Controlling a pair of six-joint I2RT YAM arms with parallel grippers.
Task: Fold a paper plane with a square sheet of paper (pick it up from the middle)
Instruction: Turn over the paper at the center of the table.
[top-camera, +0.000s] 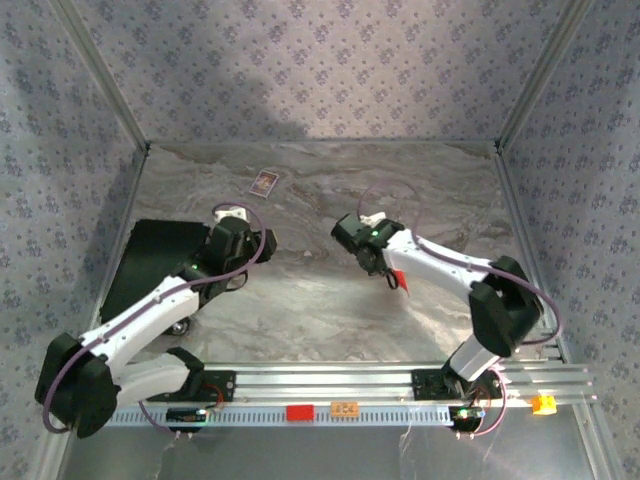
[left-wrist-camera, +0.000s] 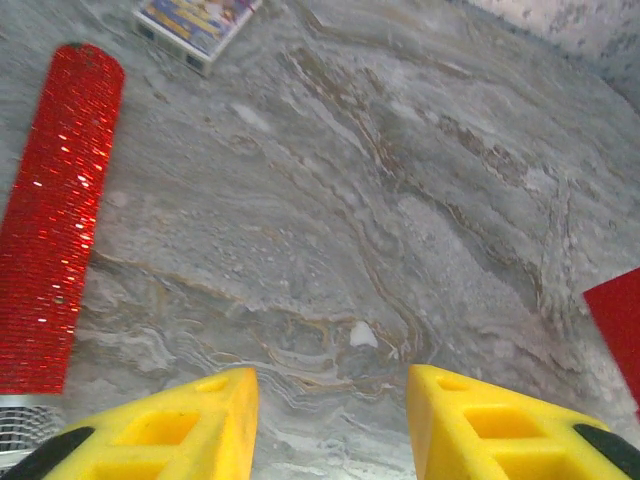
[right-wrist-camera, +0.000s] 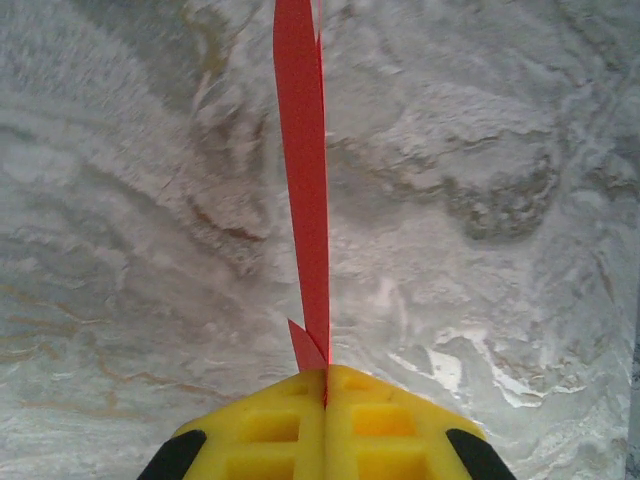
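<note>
The sheet of red paper (right-wrist-camera: 303, 150) is folded narrow and seen edge-on in the right wrist view, running straight out from the fingertips above the marble table. My right gripper (right-wrist-camera: 325, 375) is shut on its near end, with a small folded corner sticking out to the left of the jaws. From above, the right gripper (top-camera: 385, 265) hangs right of centre with the red paper (top-camera: 399, 281) below it. Whether it has a paper plane's shape I cannot tell. My left gripper (left-wrist-camera: 333, 420) is open over bare table, nothing between its yellow fingers. A corner of the red paper (left-wrist-camera: 618, 325) shows at the right edge of its view.
A red glittery stick (left-wrist-camera: 55, 220) lies on the table left of the left gripper. A small printed card (top-camera: 264, 182) sits near the back. A black mat (top-camera: 150, 255) covers the left side under the left arm. Patterned walls enclose three sides.
</note>
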